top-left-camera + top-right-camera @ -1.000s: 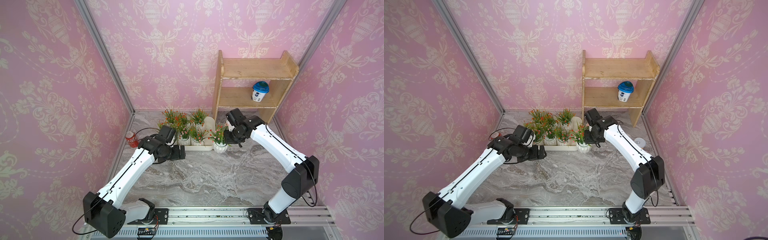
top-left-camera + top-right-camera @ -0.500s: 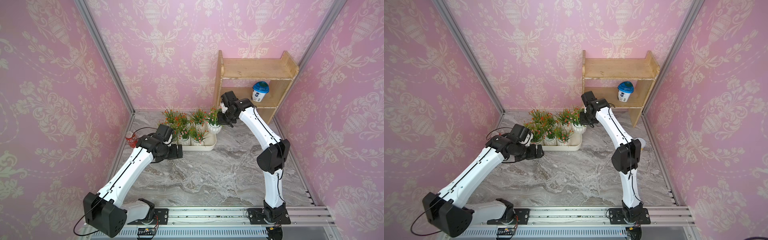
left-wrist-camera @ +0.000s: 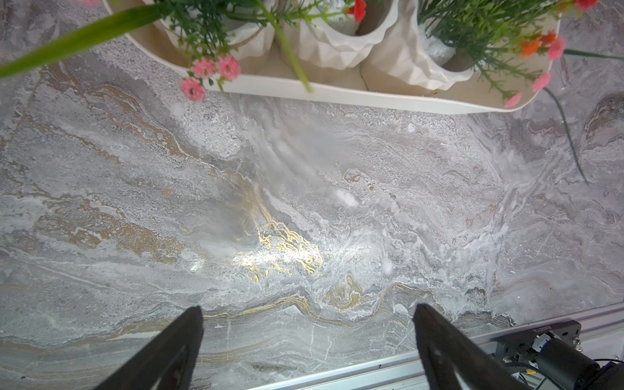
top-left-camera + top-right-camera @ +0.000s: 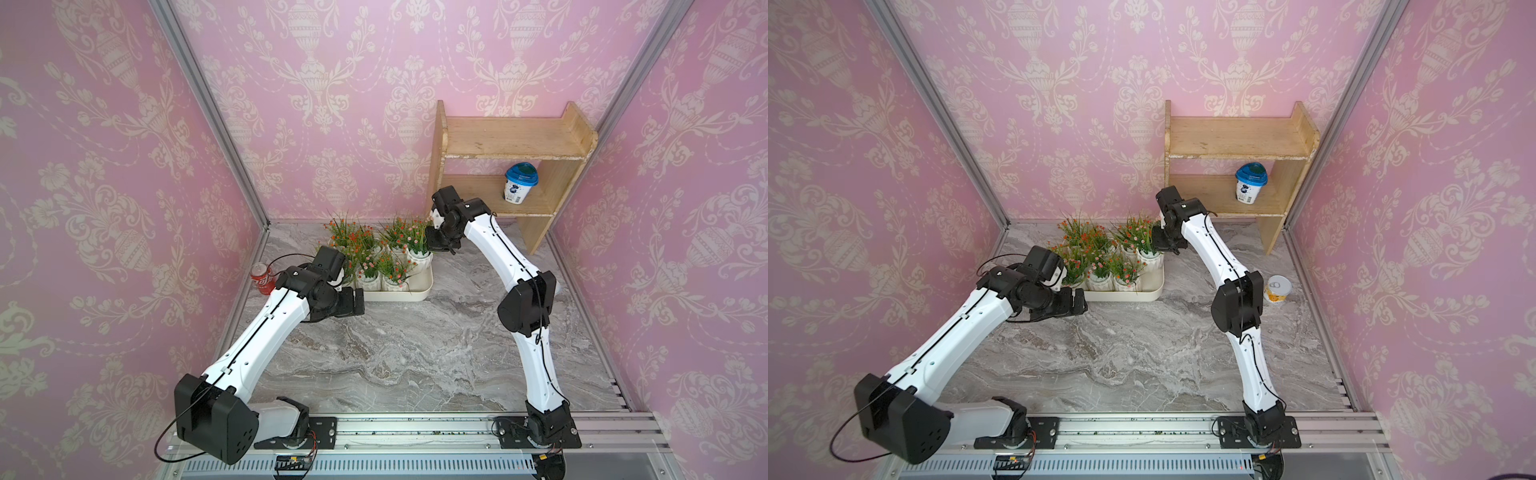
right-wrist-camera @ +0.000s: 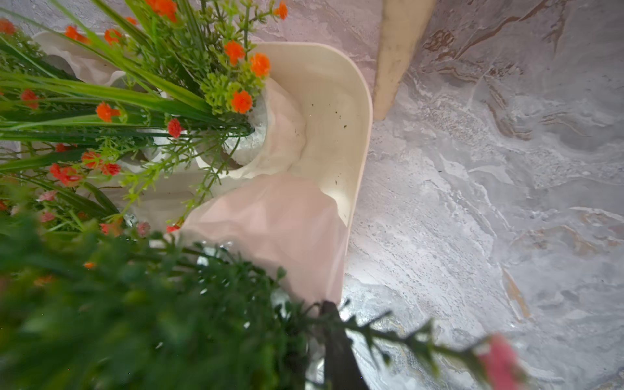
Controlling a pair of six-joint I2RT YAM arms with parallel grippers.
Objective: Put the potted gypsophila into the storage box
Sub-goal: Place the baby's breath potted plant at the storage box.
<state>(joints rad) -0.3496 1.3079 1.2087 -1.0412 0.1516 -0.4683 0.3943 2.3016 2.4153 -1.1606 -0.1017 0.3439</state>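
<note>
Right tool [image 4: 430, 247], potted gypsophila [image 4: 419, 261] in storage box [image 4: 420, 293]

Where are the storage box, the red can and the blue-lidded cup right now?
storage box [image 4: 399, 296]: in a top view, on its front wall.
red can [image 4: 262, 278]: in a top view, on its side.
blue-lidded cup [image 4: 518, 188]: in a top view, on the body just under the lid.

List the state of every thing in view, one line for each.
Storage box: open-topped, crowded with pots.
Potted gypsophila: upright inside the box.
Corner potted gypsophila: gripped by its sprigs.
Right gripper: shut on the corner potted gypsophila.
Left gripper: open, empty.
Soda can: upright.
Yogurt cup: upright, lidded, on wooden shelf.
Tin can: upright, sealed.
</note>
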